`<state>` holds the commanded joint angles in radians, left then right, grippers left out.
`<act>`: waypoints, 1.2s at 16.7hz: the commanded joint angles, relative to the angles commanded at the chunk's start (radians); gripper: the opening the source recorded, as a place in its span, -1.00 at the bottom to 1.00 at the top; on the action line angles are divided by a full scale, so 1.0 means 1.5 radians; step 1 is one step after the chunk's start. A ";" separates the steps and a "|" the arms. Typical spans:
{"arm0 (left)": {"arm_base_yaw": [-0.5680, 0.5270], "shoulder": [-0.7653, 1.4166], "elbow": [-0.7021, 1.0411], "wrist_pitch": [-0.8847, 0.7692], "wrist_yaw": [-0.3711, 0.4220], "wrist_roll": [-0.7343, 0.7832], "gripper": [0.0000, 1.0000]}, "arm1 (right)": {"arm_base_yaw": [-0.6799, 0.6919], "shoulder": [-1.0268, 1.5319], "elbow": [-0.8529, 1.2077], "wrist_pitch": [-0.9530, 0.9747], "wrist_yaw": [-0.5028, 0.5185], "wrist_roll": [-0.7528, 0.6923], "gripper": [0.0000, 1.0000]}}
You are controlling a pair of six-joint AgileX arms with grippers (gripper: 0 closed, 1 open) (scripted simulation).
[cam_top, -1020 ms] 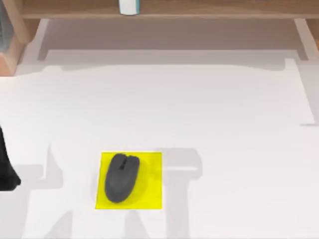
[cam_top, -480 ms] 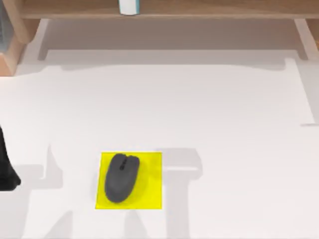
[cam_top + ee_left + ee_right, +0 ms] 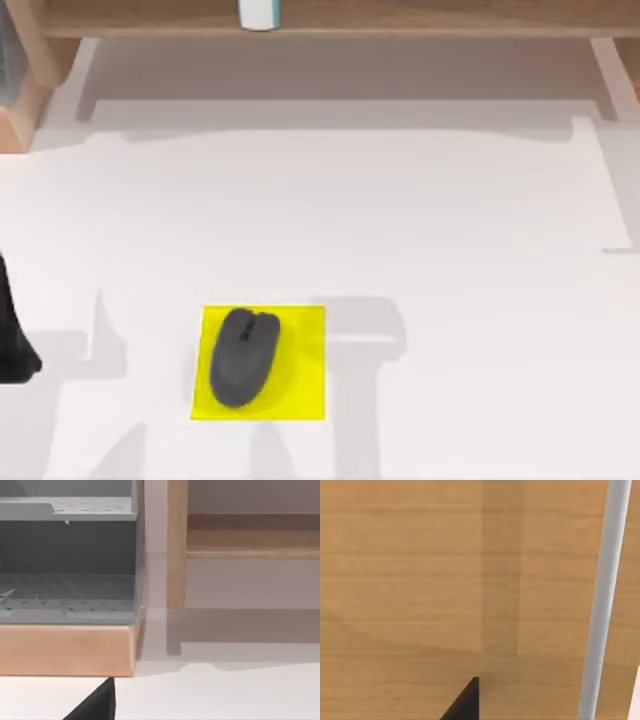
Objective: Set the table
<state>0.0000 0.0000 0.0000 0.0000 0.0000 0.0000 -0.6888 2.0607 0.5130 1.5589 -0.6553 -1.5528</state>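
The table (image 3: pixel 450 250) is a broad white top spreading across the top view, and most of it lies to the right of the left arm (image 3: pixel 12 335), whose dark bulk shows at the table's left edge. The left gripper (image 3: pixel 97 705) appears as a dark wedge in the left wrist view, low over the white tabletop (image 3: pixel 225 695); whether its fingers are spread or closed cannot be told, and nothing is seen held in it.

Ahead of that gripper stand a grey perforated rack (image 3: pixel 67 555) on a light wooden base (image 3: pixel 65 650) and an upright wooden post (image 3: pixel 176 545) of the shelf, both resting at the table's far side.

Just right of the left arm, near the front of the table, a yellow square mat (image 3: pixel 300 365) lies flat with a dark grey computer mouse (image 3: pixel 243 356) on it, set toward the mat's left half. A wooden shelf (image 3: pixel 400 20) runs along the far edge, with a small white-and-blue container (image 3: pixel 259 13) on it.

The right gripper (image 3: pixel 465 702) shows as a dark wedge close before a wooden panel (image 3: pixel 420 580), beside a pale grey bar (image 3: pixel 602 600); its state cannot be told either.
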 joint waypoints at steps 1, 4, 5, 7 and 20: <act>0.000 0.000 0.000 0.000 0.000 0.000 1.00 | 0.000 0.000 0.000 0.000 0.000 0.000 -0.06; 0.000 0.000 0.000 0.000 0.000 0.000 1.00 | 0.000 0.000 0.000 0.000 0.000 0.000 -0.51; 0.000 0.000 0.000 0.000 0.000 0.000 1.00 | 0.000 0.000 0.000 0.000 0.000 0.000 -0.66; 0.000 0.000 0.000 0.000 0.000 0.000 1.00 | 0.000 0.000 0.000 0.000 0.000 0.000 -0.96; 0.000 0.000 0.000 0.000 0.000 0.000 1.00 | 0.019 0.016 0.044 -0.026 0.026 0.000 -1.00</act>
<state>0.0000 0.0000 0.0000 0.0000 0.0000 0.0000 -0.6610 2.0845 0.5786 1.5196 -0.6160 -1.5530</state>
